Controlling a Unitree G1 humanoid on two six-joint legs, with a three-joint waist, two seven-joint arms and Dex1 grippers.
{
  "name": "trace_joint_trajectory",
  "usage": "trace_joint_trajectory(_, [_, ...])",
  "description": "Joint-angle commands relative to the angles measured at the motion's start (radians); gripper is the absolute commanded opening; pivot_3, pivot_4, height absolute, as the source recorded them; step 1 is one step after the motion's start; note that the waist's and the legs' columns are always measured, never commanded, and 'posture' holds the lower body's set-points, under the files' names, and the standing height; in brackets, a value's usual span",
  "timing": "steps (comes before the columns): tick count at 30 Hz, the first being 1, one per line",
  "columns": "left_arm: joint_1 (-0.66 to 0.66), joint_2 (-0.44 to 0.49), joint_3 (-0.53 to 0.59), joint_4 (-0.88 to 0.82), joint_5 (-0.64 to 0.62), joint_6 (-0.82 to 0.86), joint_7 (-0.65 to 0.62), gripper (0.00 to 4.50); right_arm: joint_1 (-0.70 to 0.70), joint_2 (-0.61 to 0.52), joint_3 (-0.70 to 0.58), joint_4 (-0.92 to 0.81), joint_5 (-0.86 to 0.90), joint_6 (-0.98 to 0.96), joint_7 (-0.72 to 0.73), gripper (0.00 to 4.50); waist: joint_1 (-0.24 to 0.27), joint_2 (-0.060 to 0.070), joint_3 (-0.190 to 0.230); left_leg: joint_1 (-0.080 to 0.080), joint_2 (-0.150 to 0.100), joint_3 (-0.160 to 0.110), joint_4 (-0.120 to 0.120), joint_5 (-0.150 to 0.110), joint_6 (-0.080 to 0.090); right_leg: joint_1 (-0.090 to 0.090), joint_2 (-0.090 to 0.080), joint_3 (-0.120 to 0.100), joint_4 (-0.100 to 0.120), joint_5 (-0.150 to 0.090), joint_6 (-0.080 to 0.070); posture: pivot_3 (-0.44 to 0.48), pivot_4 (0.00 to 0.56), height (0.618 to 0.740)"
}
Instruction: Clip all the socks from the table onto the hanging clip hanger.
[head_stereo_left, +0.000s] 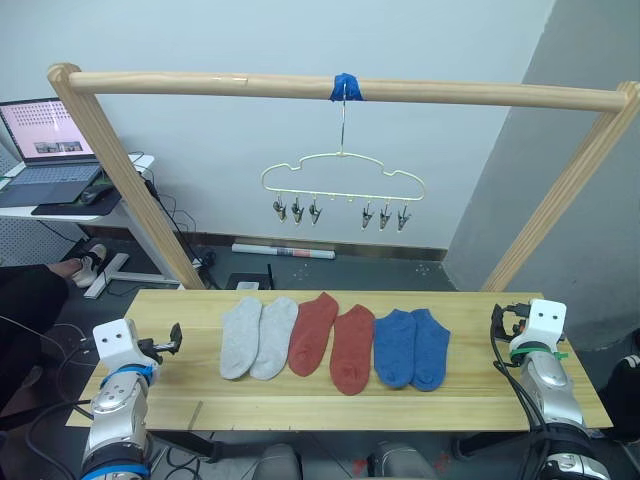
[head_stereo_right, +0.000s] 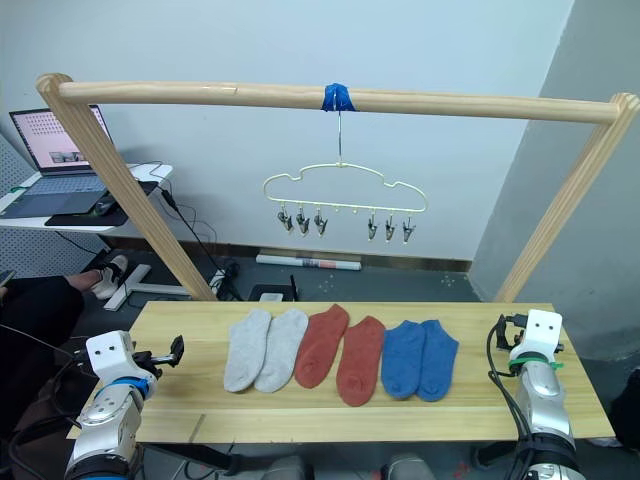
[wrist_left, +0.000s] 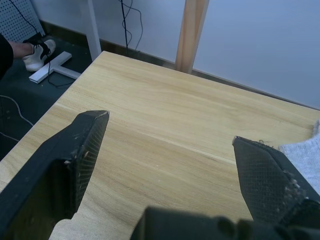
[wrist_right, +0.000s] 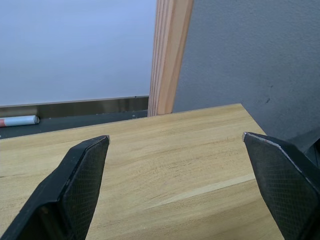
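A wooden rail (head_stereo_left: 300, 88) spans above my table (head_stereo_left: 200, 300), its slanted posts rising from behind the two far corners. The hanger (head_stereo_left: 343, 178) hangs from the rail's blue tape (head_stereo_left: 345, 87), its clips bare. A laptop (head_stereo_left: 45, 150) sits on a desk off to my far left. Six socks lie side by side mid-table: grey pair (head_stereo_left: 258, 336), red pair (head_stereo_left: 334, 340), blue pair (head_stereo_left: 412, 346). My left gripper (wrist_left: 167, 145) is spread wide and holds nothing, over bare wood just beside a grey sock. My right gripper (wrist_right: 175, 145) is also spread and holds nothing, near the right edge, well apart from the blue socks.
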Motion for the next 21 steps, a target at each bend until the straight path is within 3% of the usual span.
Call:
trace_joint_trajectory(1, [0.003,0.026,0.035,-0.044,-0.02,0.003,0.005,4.49,0.0,-0.014,0.0,-0.049,-0.006,-0.009,0.001,4.5,0.0,0.0,0.001,0.0,0.0,0.0,0.0,0.0,0.0,0.0,0.0,0.0,0.0,0.0,0.0,0.093,0.072,0.74])
trace_joint_trajectory(4, [0.015,0.043,0.055,-0.066,-0.027,-0.009,0.015,4.49,0.013,-0.02,0.003,-0.077,-0.006,0.003,0.011,4.5,-0.001,-0.001,0.003,0.0,0.0,0.0,0.0,0.0,0.0,0.0,0.0,0.0,0.0,0.0,0.0,0.089,0.081,0.74])
trace_joint_trajectory(13, [0.069,0.084,0.084,-0.188,-0.115,0.061,-0.121,4.49,0.066,-0.025,0.027,-0.194,0.001,0.079,0.056,4.5,-0.001,-0.001,0.023,0.0,0.0,0.0,-0.002,0.0,0.0,-0.001,-0.001,0.0,-0.001,-0.001,-0.001,0.07,0.114,0.74])
trace_joint_trajectory(21, [0.181,0.083,0.067,-0.574,-0.239,0.209,-0.262,4.49,0.14,-0.041,0.074,-0.465,0.07,0.217,0.208,4.5,-0.002,-0.003,0.054,0.0,0.001,0.0,-0.006,0.0,0.0,-0.002,-0.002,0.0,-0.002,-0.003,-0.003,0.042,0.138,0.74])
